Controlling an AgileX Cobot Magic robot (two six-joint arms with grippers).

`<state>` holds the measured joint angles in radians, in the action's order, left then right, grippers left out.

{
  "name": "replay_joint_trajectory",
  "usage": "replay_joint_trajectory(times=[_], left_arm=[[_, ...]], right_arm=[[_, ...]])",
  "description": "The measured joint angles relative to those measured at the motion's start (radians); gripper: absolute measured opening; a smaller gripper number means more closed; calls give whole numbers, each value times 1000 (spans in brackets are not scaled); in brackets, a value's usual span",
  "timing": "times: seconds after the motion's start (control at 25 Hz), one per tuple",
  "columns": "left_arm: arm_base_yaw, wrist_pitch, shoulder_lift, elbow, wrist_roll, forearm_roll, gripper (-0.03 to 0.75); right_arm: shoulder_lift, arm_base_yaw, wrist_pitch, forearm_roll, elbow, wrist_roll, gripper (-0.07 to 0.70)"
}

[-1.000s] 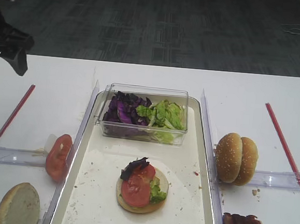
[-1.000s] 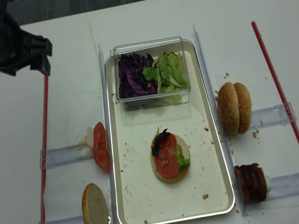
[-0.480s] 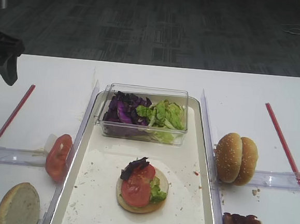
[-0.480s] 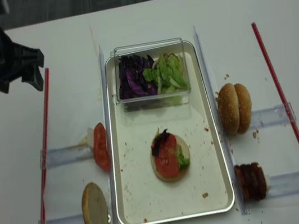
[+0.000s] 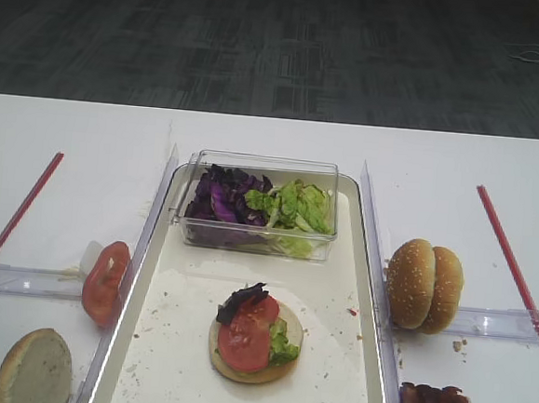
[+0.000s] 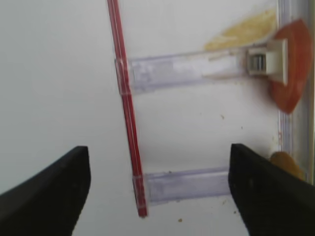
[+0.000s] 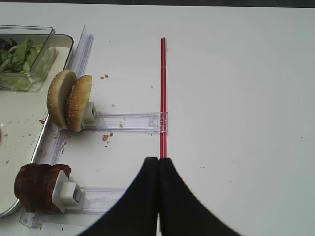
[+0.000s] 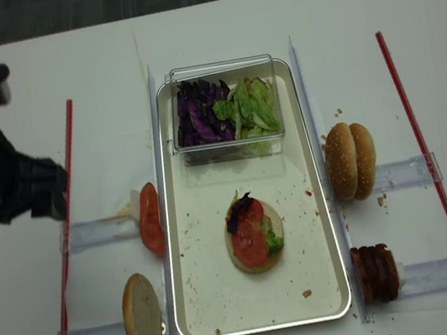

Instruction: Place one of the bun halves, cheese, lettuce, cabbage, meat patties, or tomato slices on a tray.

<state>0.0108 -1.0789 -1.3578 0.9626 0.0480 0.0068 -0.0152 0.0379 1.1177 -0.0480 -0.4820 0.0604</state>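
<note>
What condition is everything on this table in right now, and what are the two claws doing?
Left gripper: open, empty.
Right gripper: part open, empty.
Tray: holds a partly built burger.
Clear box: no lid, filled with leaves.
Bun halves: standing on edge.
Tomato slice: upright in holder.

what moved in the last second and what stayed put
The left claw, open and empty, travelled down the left side of the table toward the tomato slice in its holder. The stacked bun on the tray and the other ingredients stayed put.
</note>
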Motion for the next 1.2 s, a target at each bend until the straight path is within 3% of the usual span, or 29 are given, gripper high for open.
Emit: replay_joint_trajectory(times=[0.16,0.4,0.96,1.2], left_arm=[[0,31,152,-178,-19,-7,564],[0,21,393,-343,-40,-7,564],[0,-75,949,-469,-48,-7,564],[0,-83,1136,-471,-48,-7,564]], right_arm=[[0,0,0,0,0,0,315],[0,0,0,0,0,0,315],[0,0,0,0,0,0,315],[0,0,0,0,0,0,315]])
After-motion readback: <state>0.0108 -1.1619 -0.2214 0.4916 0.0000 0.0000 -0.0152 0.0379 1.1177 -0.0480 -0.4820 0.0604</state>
